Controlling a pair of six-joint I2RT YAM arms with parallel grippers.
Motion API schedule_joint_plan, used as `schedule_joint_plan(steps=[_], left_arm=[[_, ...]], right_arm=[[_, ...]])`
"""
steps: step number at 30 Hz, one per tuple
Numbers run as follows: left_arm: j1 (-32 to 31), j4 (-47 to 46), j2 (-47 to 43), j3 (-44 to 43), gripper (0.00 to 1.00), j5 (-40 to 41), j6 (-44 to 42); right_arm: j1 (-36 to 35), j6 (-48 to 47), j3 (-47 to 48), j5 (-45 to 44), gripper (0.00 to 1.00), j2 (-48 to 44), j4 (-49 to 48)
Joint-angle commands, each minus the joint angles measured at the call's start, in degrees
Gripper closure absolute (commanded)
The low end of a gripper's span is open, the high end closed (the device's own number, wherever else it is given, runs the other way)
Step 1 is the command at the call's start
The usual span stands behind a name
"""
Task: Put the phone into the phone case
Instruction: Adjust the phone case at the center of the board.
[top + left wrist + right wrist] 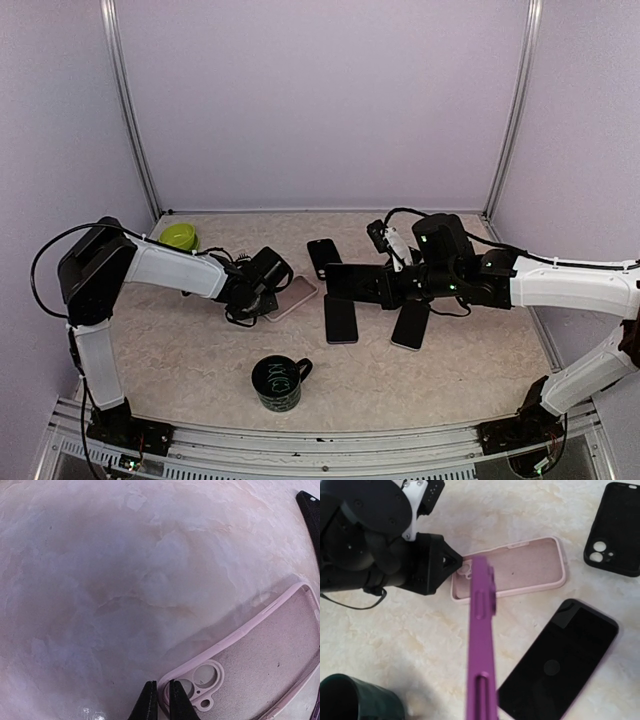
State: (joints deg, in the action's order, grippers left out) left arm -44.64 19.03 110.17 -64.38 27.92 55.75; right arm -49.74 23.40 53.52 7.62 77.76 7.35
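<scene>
On the table (180,350), left of centre, the left gripper (161,687) pinches the corner rim of the pink case (520,567), jaws nearly closed. The right gripper (385,285) seemingly clamps the purple phone (481,645) edge-on above the case, though its fingers are hidden. Seating the phone remains.

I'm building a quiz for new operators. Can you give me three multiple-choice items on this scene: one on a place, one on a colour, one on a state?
1. Where does the mug stand?
A. Near the front edge of the table
B. In the back corner
C. Inside a bowl

2. What colour is the case gripped by the left pincer?
A. Black
B. Pink
C. Green

3. The phone at the right pincer is:
A. Lying loose on the table
B. Held in the air
C. Seated in the case

Answers:
1 A, it is closest to the arm bases.
2 B, its pink rim sits in the pincer.
3 B, its purple side hangs over the case.
</scene>
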Motion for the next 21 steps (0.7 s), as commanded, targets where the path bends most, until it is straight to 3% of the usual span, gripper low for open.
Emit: schedule_joint_plan(steps=[1, 7, 16, 21], left_arm=[[0.6, 0.2, 0.7, -1.6, 0.91, 2.8, -2.7], [1.5, -3.8, -1.7, -0.5, 1.00, 4.0, -10.0], [5.9, -12.1, -4.2, 0.5, 1.00, -2.3, -27.6], [9.1, -13.0, -2.3, -1.4, 1.00, -4.9, -33.1]], right_arm=[[0.3, -1.4, 1.4, -1.0, 1.00, -1.6, -2.9], [0.3, -2.3, 2.5, -1.5, 1.00, -0.4, -2.3], [0.3, -3.2, 4.2, -1.1, 1.00, 0.9, -2.0], [0.3, -3.8, 6.1, -0.4, 1.00, 2.8, -1.5]])
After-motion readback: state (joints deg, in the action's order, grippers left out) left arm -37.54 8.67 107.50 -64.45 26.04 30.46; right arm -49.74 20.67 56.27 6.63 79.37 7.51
